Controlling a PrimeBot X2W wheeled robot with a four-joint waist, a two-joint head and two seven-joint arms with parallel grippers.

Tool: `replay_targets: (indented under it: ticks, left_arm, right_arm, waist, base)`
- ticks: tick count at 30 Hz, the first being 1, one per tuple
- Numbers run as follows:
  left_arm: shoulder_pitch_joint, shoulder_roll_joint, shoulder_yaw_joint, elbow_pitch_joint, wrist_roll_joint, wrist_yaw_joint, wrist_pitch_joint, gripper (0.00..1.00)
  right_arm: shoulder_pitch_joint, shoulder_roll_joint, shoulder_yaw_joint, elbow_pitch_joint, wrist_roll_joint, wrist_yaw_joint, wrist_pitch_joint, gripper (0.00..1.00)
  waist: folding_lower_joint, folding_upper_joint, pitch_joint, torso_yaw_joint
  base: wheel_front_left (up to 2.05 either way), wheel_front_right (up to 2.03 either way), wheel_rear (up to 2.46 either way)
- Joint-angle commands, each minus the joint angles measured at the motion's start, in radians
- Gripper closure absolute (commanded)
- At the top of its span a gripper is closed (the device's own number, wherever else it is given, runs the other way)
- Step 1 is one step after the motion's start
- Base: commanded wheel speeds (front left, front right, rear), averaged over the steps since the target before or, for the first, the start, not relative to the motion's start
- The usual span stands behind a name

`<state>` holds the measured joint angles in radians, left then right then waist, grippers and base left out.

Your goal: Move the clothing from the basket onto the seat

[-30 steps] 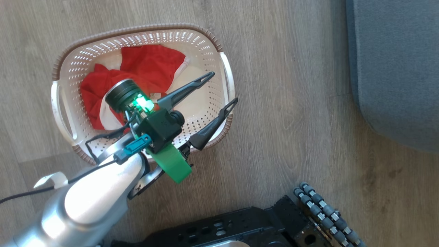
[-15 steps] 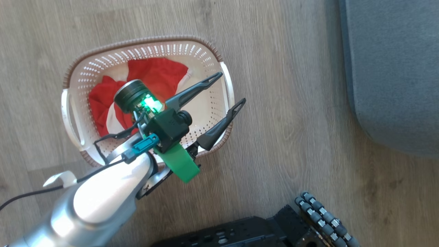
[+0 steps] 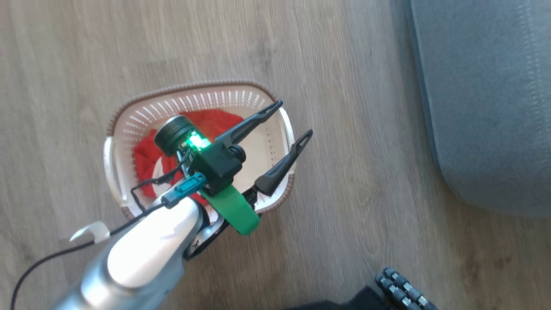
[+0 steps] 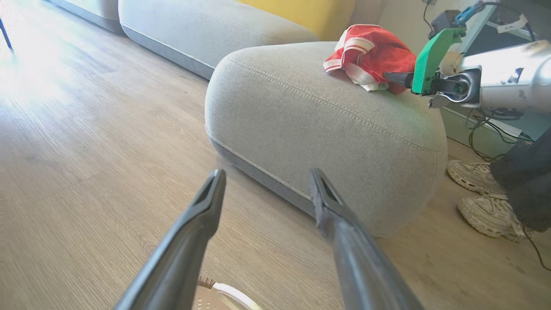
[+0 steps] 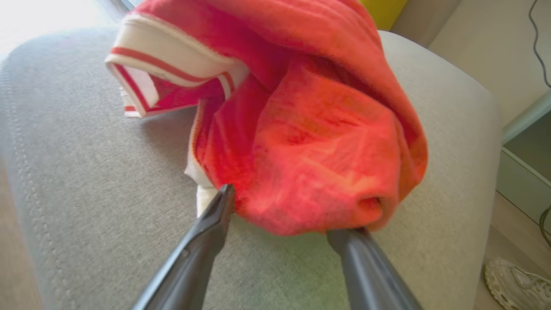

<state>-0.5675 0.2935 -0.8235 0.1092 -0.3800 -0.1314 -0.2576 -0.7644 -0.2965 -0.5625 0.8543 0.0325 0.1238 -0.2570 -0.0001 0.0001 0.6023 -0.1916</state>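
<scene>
Right gripper [image 5: 285, 210] stands wide, touching the garment [image 5: 310, 142] at its near edge on the seat [image 5: 107, 193]. On withdrawal, the fabric may snag and drag off. Left gripper [image 3: 294, 118] hangs wide above the basket [image 3: 142, 116], where clothing [image 3: 211, 120] lies inside.

- Basket [image 3: 142, 114]: cream perforated plastic with a brown woven-look rim, upright, centre-left of the head view.
- Red garment [image 3: 144, 156]: crumpled inside the basket, partly hidden.
- Seat [image 3: 482, 107]: grey cushion with pale stitching, right edge.
- Second red garment [image 5: 310, 142]: white striped trim, bunched atop the seat.
</scene>
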Motion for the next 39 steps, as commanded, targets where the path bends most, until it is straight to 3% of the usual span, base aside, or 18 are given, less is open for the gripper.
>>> replay_targets:
  ticks: [1, 11, 19, 26, 39]
  left_arm:
    - [0.014, -0.004, 0.040, -0.025, -0.008, 0.001, -0.004, 0.00]
    - [0.103, -0.053, 0.142, 0.017, -0.013, 0.001, -0.004, 0.00]
    - [0.189, -0.100, 0.313, 0.069, 0.004, 0.001, -0.004, 0.00]
    - [0.258, -0.132, 0.453, 0.109, 0.029, 0.001, -0.004, 0.00]
    - [0.358, -0.182, 0.654, 0.167, 0.087, 0.001, -0.004, 0.00]
  right_arm:
    - [0.043, -0.021, 0.025, -0.037, 0.016, 0.007, -0.005, 0.00]
    - [0.201, 0.012, 0.204, -0.145, 0.093, 0.007, -0.005, 0.00]
    - [0.284, 0.095, 0.309, -0.284, 0.126, 0.007, -0.005, 0.00]
    - [0.325, 0.124, 0.431, -0.367, 0.176, 0.007, -0.005, 0.00]
    - [0.409, 0.183, 0.629, -0.459, 0.254, 0.007, -0.005, 0.00]
  waist:
    - [0.0001, -0.0001, -0.034, 0.014]
    - [0.0001, -0.0001, -0.171, 0.069]
    - [0.0001, -0.0001, -0.286, 0.151]
    - [0.0001, -0.0001, -0.362, 0.208]
    - [0.0001, -0.0001, -0.455, 0.225]
  base:
    - [0.00, 0.00, 0.00]
    - [0.00, 0.00, 0.00]
    - [0.00, 0.00, 0.00]
    - [0.00, 0.00, 0.00]
    - [0.00, 0.00, 0.00]
